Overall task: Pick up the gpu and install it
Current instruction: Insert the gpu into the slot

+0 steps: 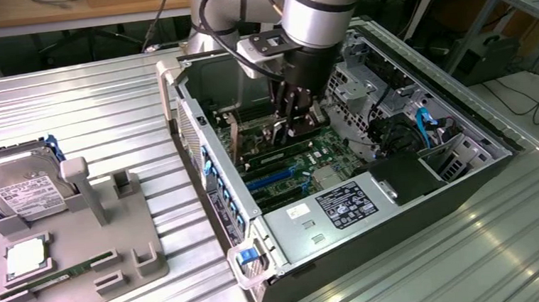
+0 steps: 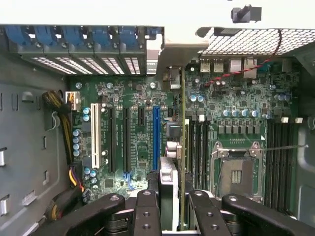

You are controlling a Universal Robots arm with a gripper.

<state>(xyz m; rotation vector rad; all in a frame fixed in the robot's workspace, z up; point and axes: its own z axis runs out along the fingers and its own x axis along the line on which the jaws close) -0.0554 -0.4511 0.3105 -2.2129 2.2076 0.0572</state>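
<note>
While the black gripper (image 2: pixel 172 199) seems clamped on the thin flat gpu (image 2: pixel 183 123), edge-on above the green motherboard (image 2: pixel 138 98), the silver hard drive (image 1: pixel 25 189) lies at exterior-view 9 o'clock.

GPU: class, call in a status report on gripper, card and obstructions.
Gripper shut on gpu. Card upright inside the case, over the motherboard, near the blue slot. Seated or not: cannot tell. No obstruction seen around it.

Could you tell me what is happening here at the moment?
The robot's gripper is inside the open computer case, closed on the gpu, which stands on edge over the motherboard beside the blue slot. Whether it is seated cannot be told. A hard drive lies on the grey holder outside the case.
</note>
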